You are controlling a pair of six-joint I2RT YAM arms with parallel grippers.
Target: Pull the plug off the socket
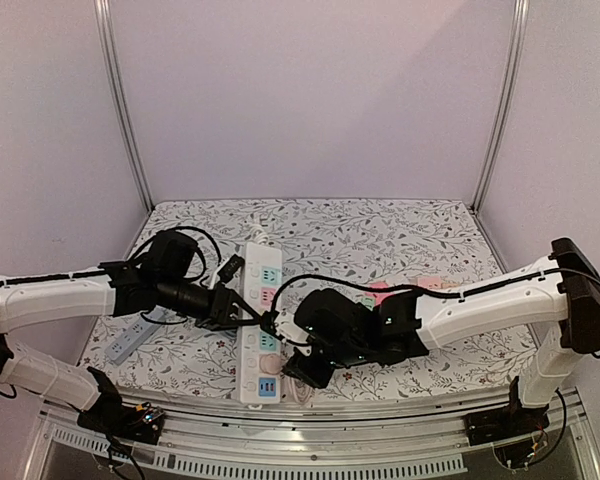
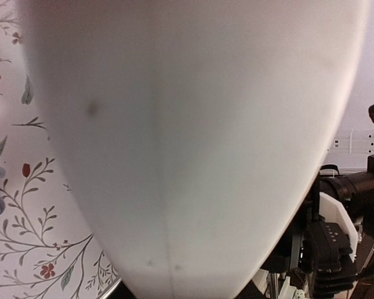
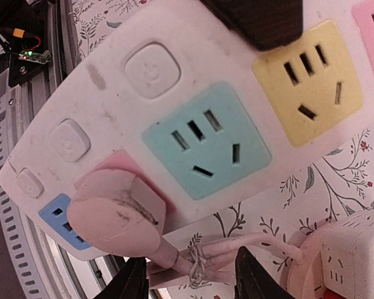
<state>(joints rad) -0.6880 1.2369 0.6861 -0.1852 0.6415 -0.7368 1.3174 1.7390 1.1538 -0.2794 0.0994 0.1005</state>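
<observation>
A white power strip with coloured sockets is held up lengthwise over the flowered table. The pink plug sits in the strip's pink socket near its front end, and its tied pink cord runs off to the right. My right gripper is open just below the plug, one finger on each side of the cord and touching neither. My left gripper holds the strip's middle. The strip's white body fills the left wrist view and hides the fingers.
A teal socket and a yellow socket lie beside the plug. A white cube adapter sits right of the cord. A small grey strip lies at the left. The table's metal front rail is close in front of the plug.
</observation>
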